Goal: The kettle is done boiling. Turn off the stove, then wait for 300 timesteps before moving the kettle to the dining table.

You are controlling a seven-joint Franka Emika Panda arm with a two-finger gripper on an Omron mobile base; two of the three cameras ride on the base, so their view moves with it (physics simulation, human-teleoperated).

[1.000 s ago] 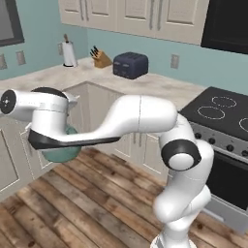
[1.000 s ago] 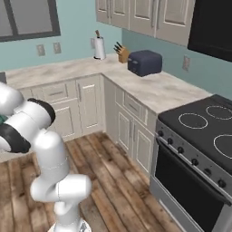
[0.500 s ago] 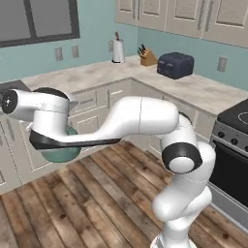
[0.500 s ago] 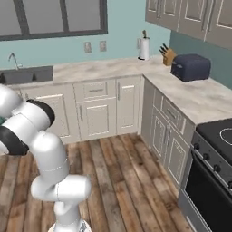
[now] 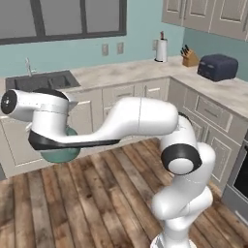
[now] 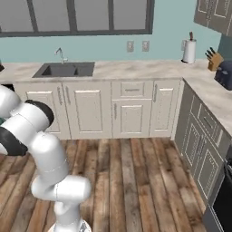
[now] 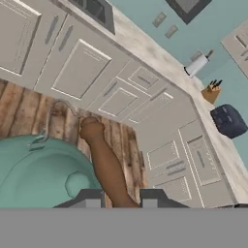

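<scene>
The kettle (image 7: 38, 169) hangs over the wood floor (image 5: 97, 193), as before; the view has swung from the stove corner toward the sink (image 6: 63, 69). The fingers (image 7: 120, 197) are clamped on its brown handle (image 7: 104, 162).

matt teal kettle (image 7: 38, 169), wood-plank floor (image 6: 136, 181), marbled counter (image 6: 136, 69)

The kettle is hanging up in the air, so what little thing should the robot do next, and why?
Probably keep the tool shut on the kettle's brown handle and carry it level toward the dining table. The kettle hangs over the wooden floor in front of the sink cabinets, with nothing under it to rest on, so letting go here would drop it.
</scene>
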